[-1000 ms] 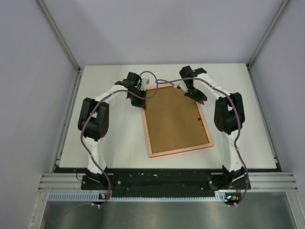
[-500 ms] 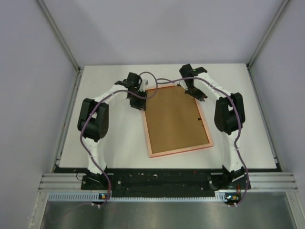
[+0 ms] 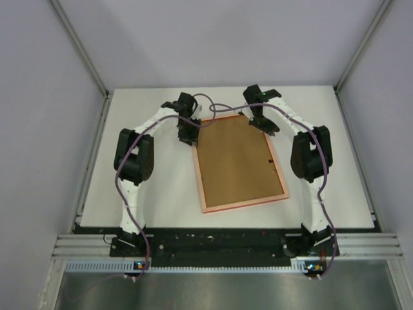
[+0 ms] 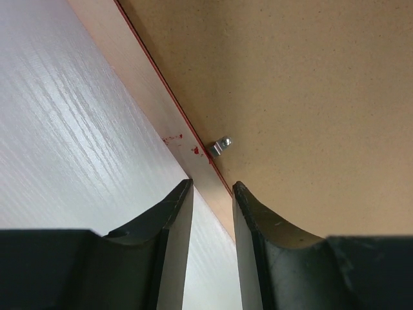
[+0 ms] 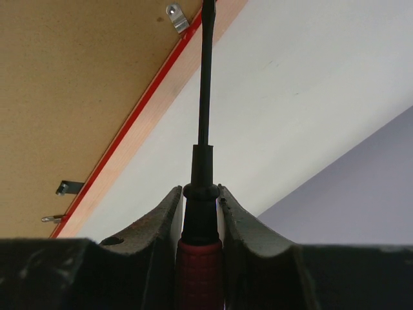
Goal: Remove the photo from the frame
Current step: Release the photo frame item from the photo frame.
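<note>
my right gripper (image 5: 199,190) clenched on screwdriver (image 5: 205,97) | tip just beside clip (image 5: 179,19) on right rim of frame (image 5: 161,97) | my left gripper (image 4: 213,187) parted, empty, straddling left rim

The top view looks steeply down from above and behind the arms onto the whole surface (image 3: 161,194). The wrist views sit close behind the left end effector (image 4: 213,187) and right end effector (image 5: 200,190), facing ahead of the fingertips. All three show the frame (image 3: 237,165).
</note>
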You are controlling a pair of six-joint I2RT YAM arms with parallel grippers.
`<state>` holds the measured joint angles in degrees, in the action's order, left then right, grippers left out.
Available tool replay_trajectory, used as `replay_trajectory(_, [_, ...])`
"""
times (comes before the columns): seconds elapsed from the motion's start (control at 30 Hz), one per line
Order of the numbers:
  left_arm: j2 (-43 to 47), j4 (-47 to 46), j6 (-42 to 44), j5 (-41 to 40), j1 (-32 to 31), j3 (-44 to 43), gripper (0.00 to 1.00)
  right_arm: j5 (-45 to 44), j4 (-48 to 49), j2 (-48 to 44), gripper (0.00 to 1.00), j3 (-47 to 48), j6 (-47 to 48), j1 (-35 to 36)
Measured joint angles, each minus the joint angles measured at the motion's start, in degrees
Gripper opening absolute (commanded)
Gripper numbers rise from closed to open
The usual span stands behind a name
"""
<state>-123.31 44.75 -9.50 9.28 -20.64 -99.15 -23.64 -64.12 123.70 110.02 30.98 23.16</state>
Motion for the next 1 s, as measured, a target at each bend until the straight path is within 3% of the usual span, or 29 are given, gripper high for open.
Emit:
replay_trajectory(0.1, [-0.46, 0.44, -0.31, -0.52, -0.15, -0.61, 0.27, 1.60, 0.17, 0.00, 0.00, 0.11, 0.39, 0.00])
replay_trajectory(0.27, [-0.48, 0.52, -0.55, -0.94, -0.15, -0.61, 0.27, 3.34, 1.22, 0.00, 0.00, 1.55, 0.55, 0.00])
replay_trajectory(0.5, [-0.87, 1.46, -0.61, -0.85, -0.50, -1.46, 0.41, 2.10, 2.34, 0.00, 0.00, 1.86, 0.55, -0.07])
replay_trajectory(0.73, [-4.11, 6.08, -2.38, -1.62, -0.96, -6.03, 0.40, 1.66, 2.38, 0.00, 0.00, 1.86, 0.52, -0.07])
replay_trajectory(1.0, [-5.57, 7.93, -5.57, -3.19, -1.29, -7.02, 0.13, 3.58, 2.16, 0.00, 0.00, 2.27, 0.44, -0.07])
